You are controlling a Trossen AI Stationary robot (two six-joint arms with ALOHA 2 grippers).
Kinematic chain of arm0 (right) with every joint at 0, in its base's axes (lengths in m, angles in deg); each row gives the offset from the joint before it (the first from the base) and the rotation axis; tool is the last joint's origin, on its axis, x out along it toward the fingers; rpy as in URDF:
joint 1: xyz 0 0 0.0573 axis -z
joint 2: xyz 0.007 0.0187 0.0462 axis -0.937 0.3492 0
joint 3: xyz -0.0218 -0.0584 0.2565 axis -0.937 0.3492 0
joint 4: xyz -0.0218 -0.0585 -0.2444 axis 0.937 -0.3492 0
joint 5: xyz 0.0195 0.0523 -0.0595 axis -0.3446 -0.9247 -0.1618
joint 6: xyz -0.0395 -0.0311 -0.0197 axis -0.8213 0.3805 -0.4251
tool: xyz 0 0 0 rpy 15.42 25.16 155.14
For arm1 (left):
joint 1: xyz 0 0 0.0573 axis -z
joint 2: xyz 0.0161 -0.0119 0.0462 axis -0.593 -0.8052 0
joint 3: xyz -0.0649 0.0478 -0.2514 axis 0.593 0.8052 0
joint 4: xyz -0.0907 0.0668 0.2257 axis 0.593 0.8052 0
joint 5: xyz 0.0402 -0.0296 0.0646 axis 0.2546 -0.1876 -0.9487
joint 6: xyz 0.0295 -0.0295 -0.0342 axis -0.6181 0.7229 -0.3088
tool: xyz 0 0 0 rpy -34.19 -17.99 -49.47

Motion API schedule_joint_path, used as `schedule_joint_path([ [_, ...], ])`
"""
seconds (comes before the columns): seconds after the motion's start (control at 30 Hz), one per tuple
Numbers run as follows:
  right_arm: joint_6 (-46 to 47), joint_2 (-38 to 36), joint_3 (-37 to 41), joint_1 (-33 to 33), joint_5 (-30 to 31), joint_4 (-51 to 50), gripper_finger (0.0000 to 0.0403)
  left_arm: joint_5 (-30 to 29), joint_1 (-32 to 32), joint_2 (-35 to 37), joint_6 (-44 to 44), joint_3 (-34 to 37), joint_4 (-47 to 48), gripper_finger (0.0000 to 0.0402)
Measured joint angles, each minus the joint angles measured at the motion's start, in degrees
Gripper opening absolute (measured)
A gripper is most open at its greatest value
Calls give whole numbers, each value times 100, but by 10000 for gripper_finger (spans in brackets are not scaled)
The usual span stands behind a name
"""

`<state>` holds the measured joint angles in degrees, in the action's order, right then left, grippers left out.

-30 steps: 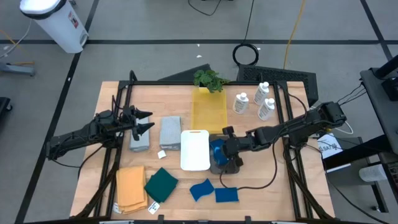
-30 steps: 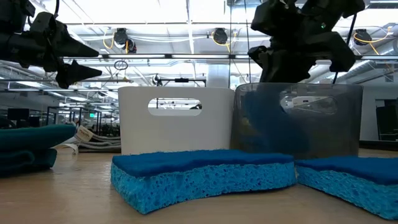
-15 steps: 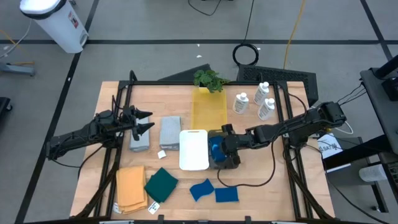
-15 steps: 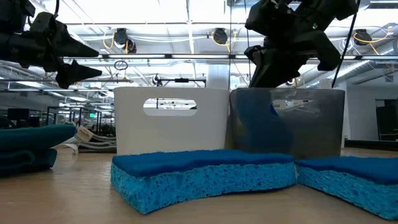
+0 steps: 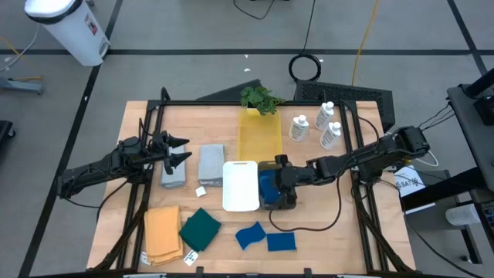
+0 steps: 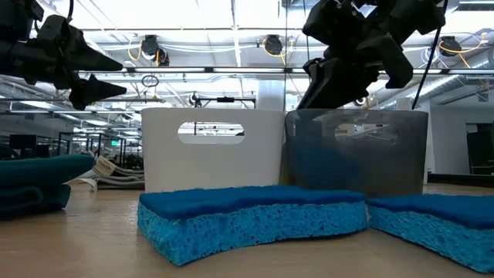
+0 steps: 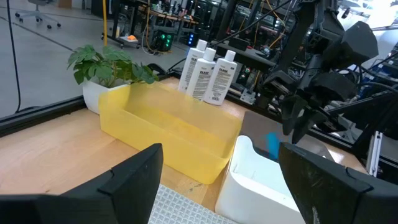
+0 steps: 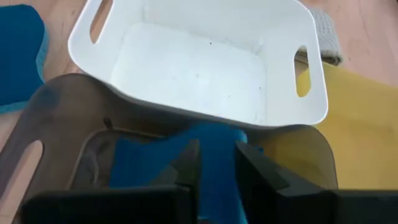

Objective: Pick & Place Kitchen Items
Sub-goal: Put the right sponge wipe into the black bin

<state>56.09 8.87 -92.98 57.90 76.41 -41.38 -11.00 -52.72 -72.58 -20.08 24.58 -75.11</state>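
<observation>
The right end effector (image 8: 214, 163) is poised over the grey bin (image 5: 272, 202), fingers narrowly parted around a blue sponge (image 8: 211, 155) standing upright inside it; the left end effector (image 5: 179, 152), wide open, is parked at nine o'clock.

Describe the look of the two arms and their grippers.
Both arms are dark, slender and jointed, with black cables trailing along the links. The left gripper ends in two pointed black fingers. The right gripper has tapered, pointed black fingers. No markings show.
</observation>
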Motion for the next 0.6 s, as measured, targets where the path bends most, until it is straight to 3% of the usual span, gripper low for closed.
schedule_joint_path([
  [0.3, 153, 0, 14, 4, 15, 312, 165, -1, -1, 0, 0, 1, 1, 324],
  [0.6, 153, 0, 14, 4, 2, 336, 189, -1, -1, -1, 0, 0, 2, 324],
])
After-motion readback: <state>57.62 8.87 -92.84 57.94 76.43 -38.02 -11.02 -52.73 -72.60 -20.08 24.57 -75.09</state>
